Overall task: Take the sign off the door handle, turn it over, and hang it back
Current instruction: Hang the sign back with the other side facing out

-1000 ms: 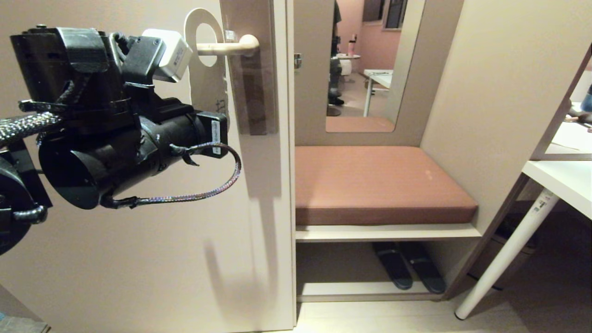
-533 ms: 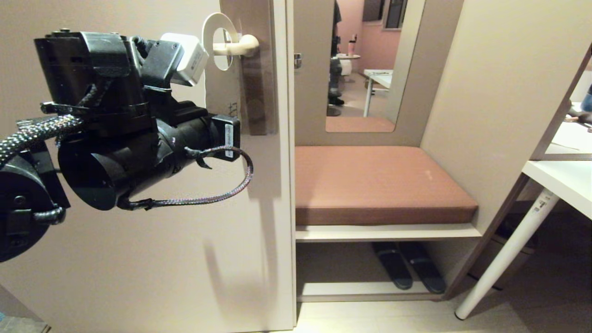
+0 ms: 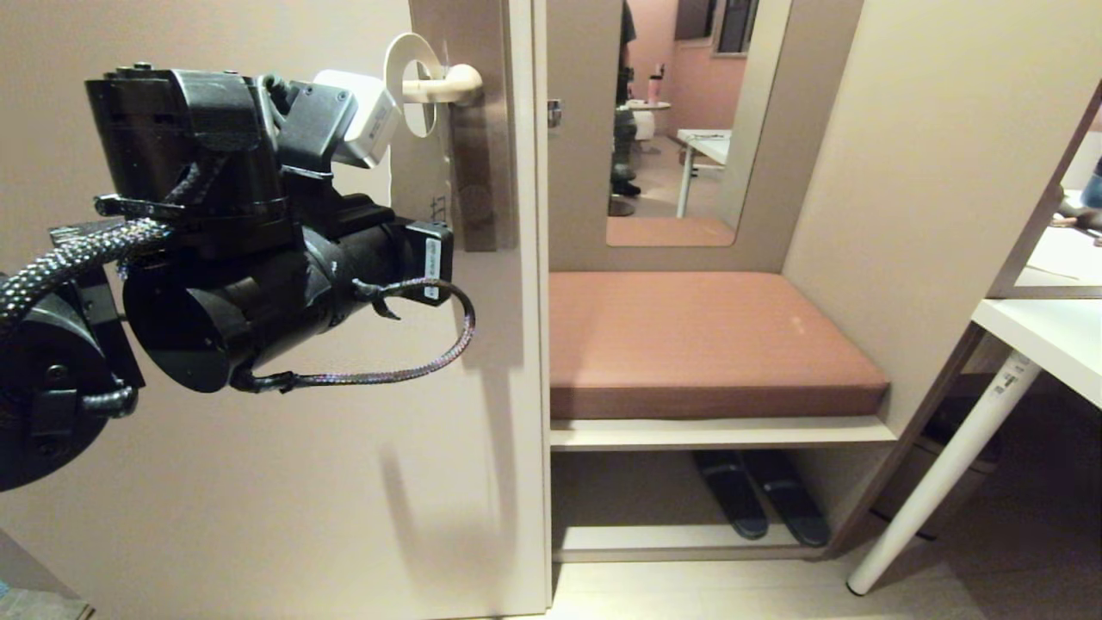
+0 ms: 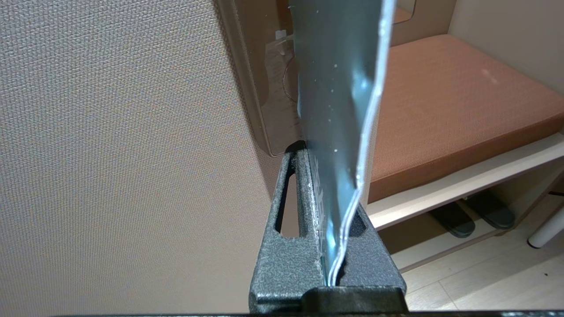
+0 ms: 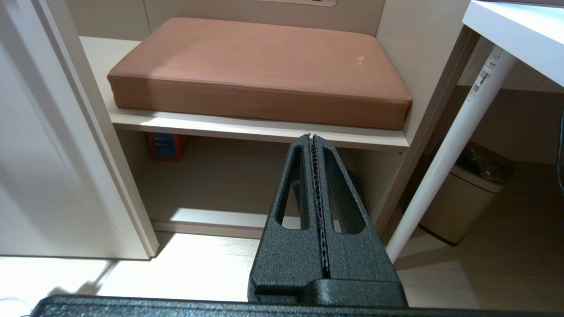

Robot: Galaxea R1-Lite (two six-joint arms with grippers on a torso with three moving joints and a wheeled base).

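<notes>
Left gripper [image 4: 328, 246] raised at the cream door [image 3: 258, 482], dark fingers [image 4: 291, 246] clamped together on the lower end of the flat rounded-end door-hanger sign [image 4: 339, 88]. Blue glossy face of the sign seen nearly edge-on in the left wrist view, bowed slightly between the pads. In the head view, white ring end of the sign [image 3: 405, 53] looped over the slim cream-beige lever door handle [image 3: 448, 84] at about 11 o'clock of the frame, close to the rounded knuckle and the tall brownish-grey backplate [image 3: 478, 155]; lower end of the sign hidden behind the black arm.

Right gripper [image 5: 313, 211] parked low, fingers pressed together on nothing, pointing toward the rust-brown cushion [image 5: 260, 66] on the pale wooden bench shelf [image 5: 246, 127]. White desk [image 3: 1046, 340] with a slanted white leg at 4 o'clock in the head view; pair of dark slippers [image 3: 758, 495] under the bench shelf.
</notes>
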